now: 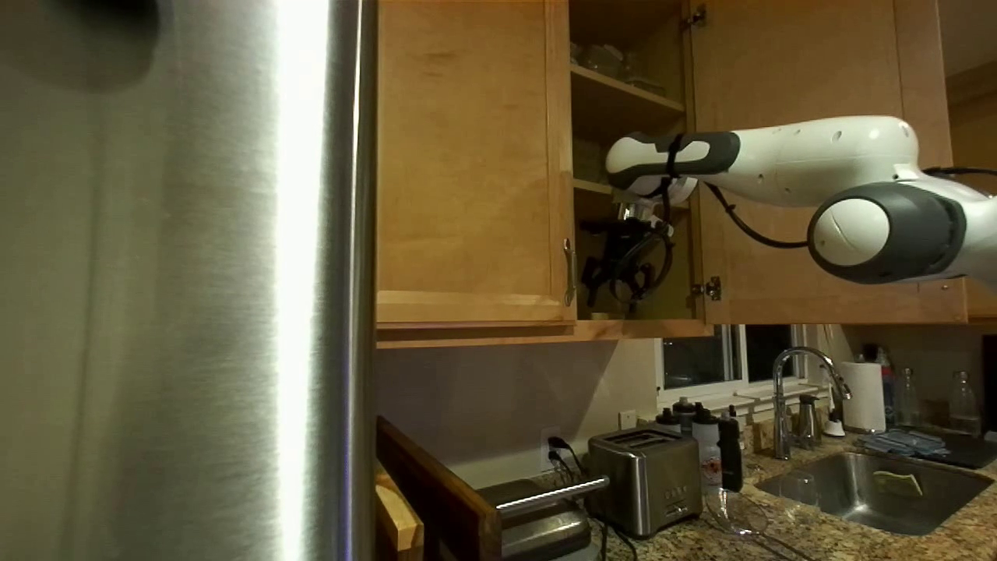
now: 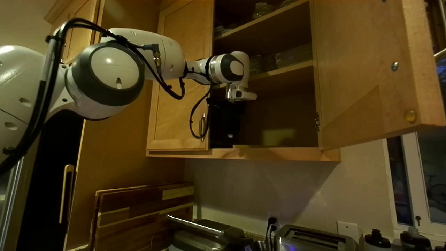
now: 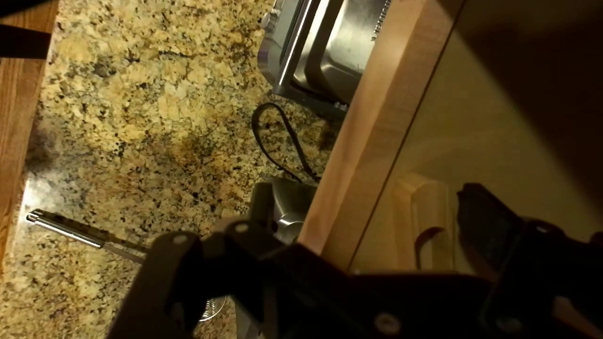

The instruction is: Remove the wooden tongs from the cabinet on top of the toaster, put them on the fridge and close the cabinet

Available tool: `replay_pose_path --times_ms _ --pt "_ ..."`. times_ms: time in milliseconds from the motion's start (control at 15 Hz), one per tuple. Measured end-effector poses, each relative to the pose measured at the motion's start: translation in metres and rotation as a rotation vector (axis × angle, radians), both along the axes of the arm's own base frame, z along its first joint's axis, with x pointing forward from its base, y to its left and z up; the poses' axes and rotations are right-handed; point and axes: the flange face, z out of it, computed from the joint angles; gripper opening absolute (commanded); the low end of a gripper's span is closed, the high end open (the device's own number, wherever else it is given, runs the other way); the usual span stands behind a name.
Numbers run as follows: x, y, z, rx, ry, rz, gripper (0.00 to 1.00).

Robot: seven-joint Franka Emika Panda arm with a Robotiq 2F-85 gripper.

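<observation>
cabinet (image 2: 271,154) open, tongs (image 3: 432,207) inside; your pincer (image 3: 367,197), spread wide, grips nothing; pickup, move to fridge (image 1: 179,296), closing seem left.

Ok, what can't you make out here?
Pale wooden tongs: wrist view, partly hidden behind the black gripper.
Tall brushed-steel fridge: top, in an exterior view, cut off by the upper edge.
Clear glassware inside honey-coloured wooden cabinet: in both exterior views, too dim.

Spread jaws, wooden tongs (image 3: 429,212), speckled counter (image 3: 155,132)
</observation>
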Motion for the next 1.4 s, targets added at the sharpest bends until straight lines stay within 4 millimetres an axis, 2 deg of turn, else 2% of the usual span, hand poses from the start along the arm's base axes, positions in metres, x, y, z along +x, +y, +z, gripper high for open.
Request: replay_pose_path --times_ms 400,867,933,1000,1067,1267,1400 --pt "0.013 -0.009 0.01 -0.041 -0.138 -0.034 1.0" --pt "0.022 -0.017 -0.01 -0.039 -0.142 -0.053 1.0" --pt "0.022 -0.017 -0.01 -0.038 -0.14 -0.053 0.9" --pt "0.022 -0.017 -0.01 -0.038 -0.14 -0.053 0.75" --pt "0.022 -0.017 -0.01 -0.038 -0.14 -0.053 0.7" --pt "0.022 -0.017 -0.01 -0.038 -0.14 -0.053 0.68" --pt "0.022 -0.017 -0.01 -0.038 -0.14 -0.053 0.77"
